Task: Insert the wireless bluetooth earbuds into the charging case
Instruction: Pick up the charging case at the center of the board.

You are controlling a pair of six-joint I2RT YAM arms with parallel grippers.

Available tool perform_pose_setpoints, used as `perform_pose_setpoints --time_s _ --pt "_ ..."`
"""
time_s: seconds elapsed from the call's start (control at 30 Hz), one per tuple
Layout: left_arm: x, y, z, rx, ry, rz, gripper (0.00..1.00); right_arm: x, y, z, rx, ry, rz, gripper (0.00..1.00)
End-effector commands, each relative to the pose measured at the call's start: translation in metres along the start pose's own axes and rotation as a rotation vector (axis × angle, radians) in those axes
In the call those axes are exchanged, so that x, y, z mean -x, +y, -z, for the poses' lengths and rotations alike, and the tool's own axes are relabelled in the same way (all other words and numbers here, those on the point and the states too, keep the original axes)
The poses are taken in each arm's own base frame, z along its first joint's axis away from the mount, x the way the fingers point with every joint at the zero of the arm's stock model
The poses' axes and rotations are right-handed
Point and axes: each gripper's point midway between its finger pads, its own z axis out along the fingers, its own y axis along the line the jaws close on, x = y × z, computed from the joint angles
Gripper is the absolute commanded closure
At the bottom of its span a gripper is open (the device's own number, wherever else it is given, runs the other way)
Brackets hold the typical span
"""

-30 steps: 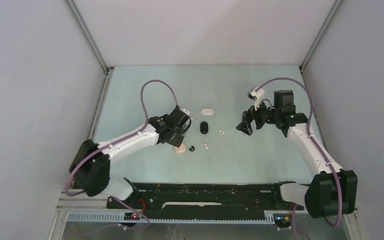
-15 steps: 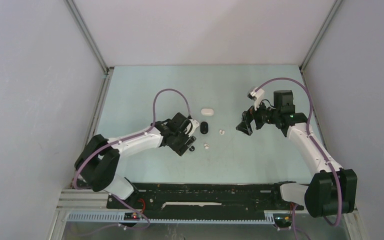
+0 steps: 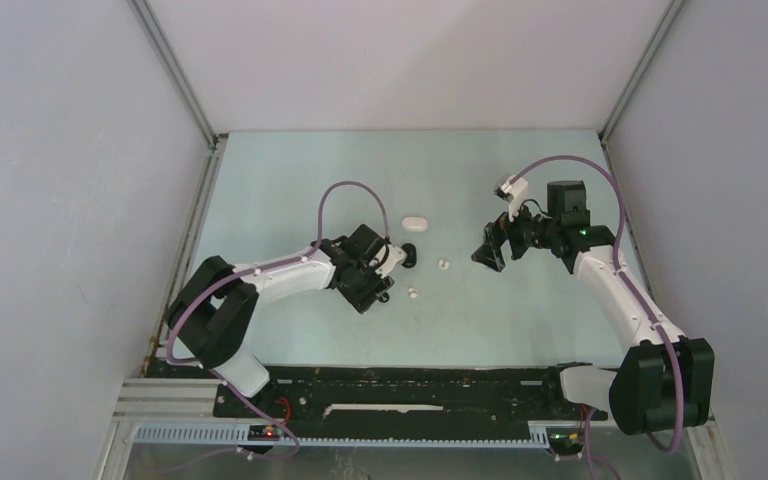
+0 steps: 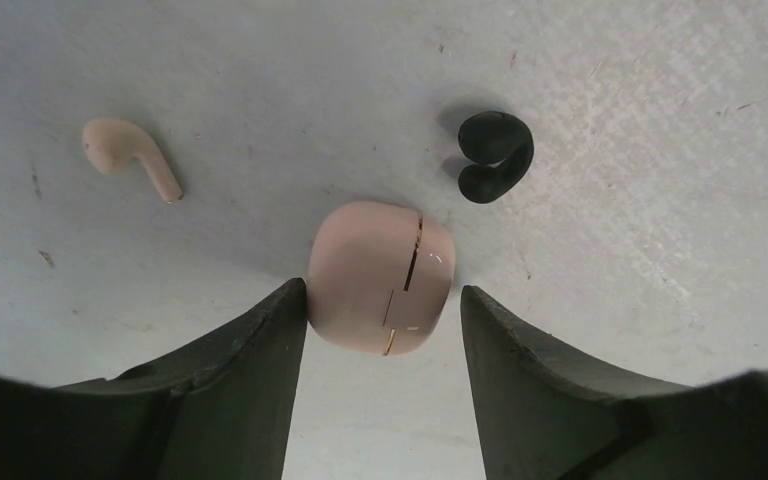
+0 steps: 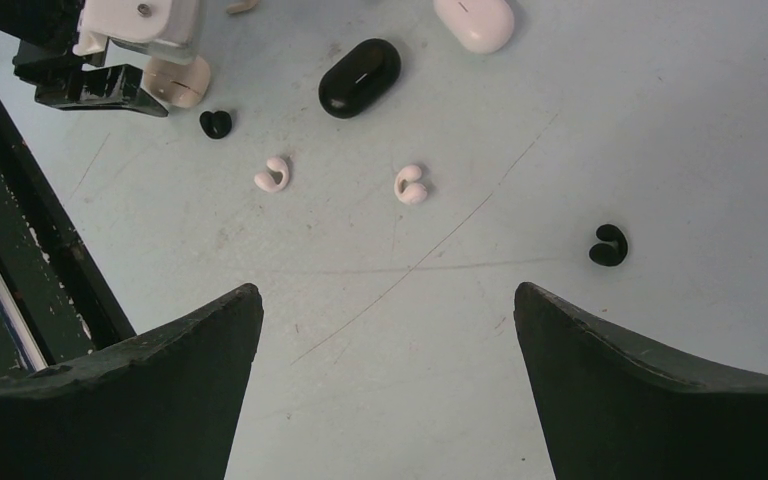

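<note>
Earbuds: none is in a case yet; all lie loose on the counter [image 3: 310, 170].
Beige earbud [image 4: 130, 158]: stemmed, lying near the beige case [image 4: 382, 277] and not touching it.
Black earbud [image 4: 494, 155]: just beyond the beige case, on the opposite side from the beige earbud.
White earbuds [image 5: 273, 174]: two, farther from the beige case, toward the right arm.
Second black earbud [image 5: 608, 245]: well apart from the beige case, nearest the right hand.
Other cases: black case [image 5: 360, 78] and white case [image 5: 475, 20], both shut, beyond the beige case.
Beige case state: lying flat and apparently shut, with its gold seam showing.
Left hand [image 4: 382, 295]: fingers apart and straddling the beige case. One fingertip is at or against its edge, the other stands just clear. Nothing is clamped.
Right hand [image 5: 388, 292]: fingers spread wide and holding nothing, poised above bare counter well away from the beige case.
Change: one second ago the left hand stood beside the beige case, which showed plainly in the overhead view. The arm has since swung across and now covers it. The right arm has not moved.
Meaning: the step appears to be securing the beige case. It probably has to be gripped and opened before the beige earbud can go in.
</note>
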Motion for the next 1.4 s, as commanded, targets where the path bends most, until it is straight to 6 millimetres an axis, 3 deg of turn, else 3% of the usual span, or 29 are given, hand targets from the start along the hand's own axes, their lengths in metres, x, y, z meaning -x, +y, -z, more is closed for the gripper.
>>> perform_pose_setpoints --time_s 0.0,0.1,0.37,0.5,0.63,0.77,0.87,1.03,1.13,1.37 --pt "0.004 0.009 0.002 0.031 0.01 -0.029 0.37 0.025 0.004 0.01 0.006 -0.057 0.056 0.01" --pt "0.004 0.012 0.002 0.043 0.009 -0.033 0.41 0.025 0.003 0.011 0.006 -0.06 0.056 0.01" --pt "0.015 0.006 0.008 0.013 -0.023 -0.023 0.71 0.025 0.002 0.011 0.004 -0.06 0.05 0.01" --pt "0.039 -0.024 0.036 -0.13 -0.137 0.005 0.8 0.027 0.01 0.016 0.055 -0.085 0.057 0.01" --pt "0.073 -0.071 0.08 -0.385 -0.311 0.049 0.89 0.031 0.045 0.028 0.23 -0.145 0.154 0.09" --pt "0.082 -0.123 0.117 -0.737 -0.304 0.07 0.89 0.043 0.075 0.035 0.268 -0.18 0.281 0.21" --pt "0.082 -0.146 0.138 -0.932 -0.288 0.068 0.89 0.032 0.11 0.039 0.319 -0.144 0.462 0.3" --pt "0.078 -0.159 0.164 -1.067 -0.306 0.04 0.9 -0.001 0.151 0.044 0.397 -0.084 0.635 0.45" --pt "0.078 -0.164 0.174 -1.128 -0.331 0.032 0.88 -0.008 0.163 0.046 0.433 -0.085 0.663 0.45" --pt "0.077 -0.168 0.173 -1.175 -0.307 0.045 0.86 -0.003 0.18 0.037 0.511 -0.034 0.72 0.41"
